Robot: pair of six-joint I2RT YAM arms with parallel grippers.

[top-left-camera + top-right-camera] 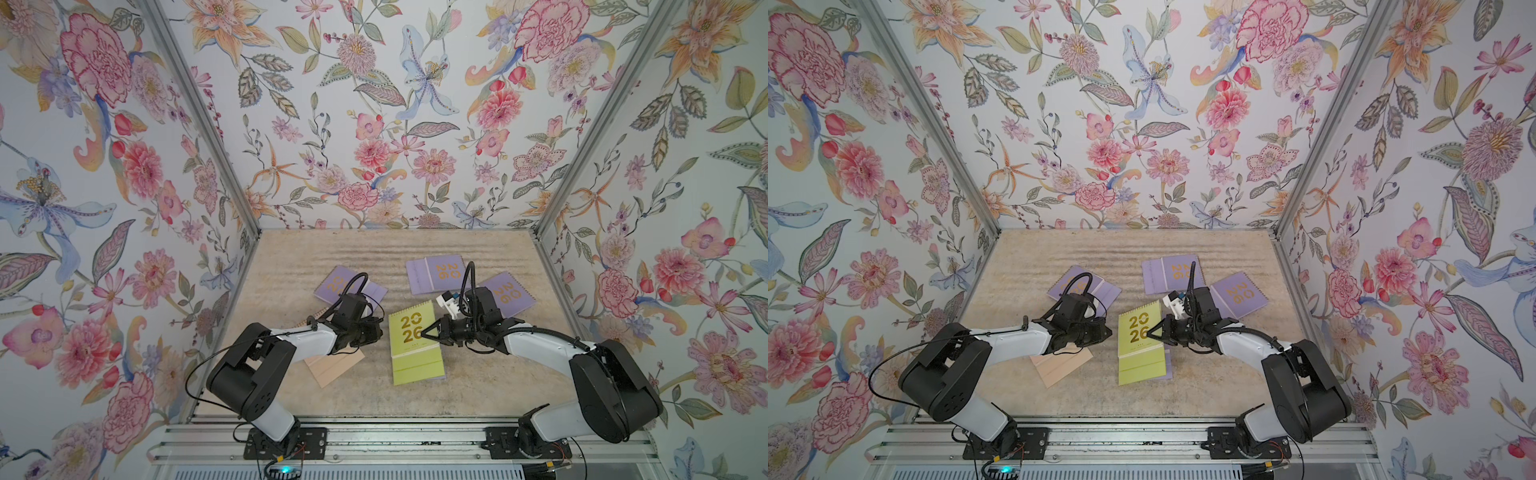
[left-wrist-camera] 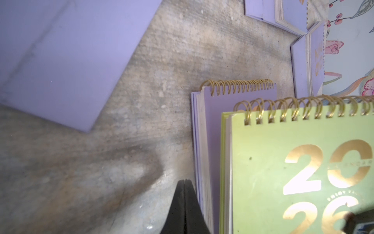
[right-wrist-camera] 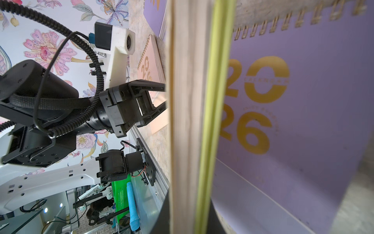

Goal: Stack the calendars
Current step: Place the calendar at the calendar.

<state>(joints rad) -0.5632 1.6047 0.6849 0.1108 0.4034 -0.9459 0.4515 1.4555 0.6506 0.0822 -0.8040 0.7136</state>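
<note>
**Item 1: yellow-green calendar** [image 1: 415,353]. You will find it mid-table [image 1: 478,386], cover up, spiral towards the back wall. The right end effector [image 1: 423,332] is clamped on its right edge. The right wrist view shows that edge [image 3: 214,101] running up from between the jaws.

**Item 2: underlying lilac calendar** [image 2: 214,141]. It lies directly beneath item 1 (from above, only a sliver [image 1: 1168,365] shows). The right wrist view shows its gold "2026" face [image 3: 303,121] below the held edge, so the two covers stand apart on that side.

**Item 3: left end effector** [image 2: 184,194]. Jaws pressed together, gripping nothing. The tip sits just beside item 2's left edge; you cannot tell whether it touches.

**Item 4: peach-pink calendar** [image 1: 332,365]. Flat, partly under the left arm [image 1: 299,336].

**Items 5–7.** The far-left lilac calendar [image 1: 332,282] lies behind the left wrist. The rear lilac calendar [image 1: 436,274] and the far-right lilac calendar [image 1: 505,297] lie near each other, behind the right wrist.
</note>
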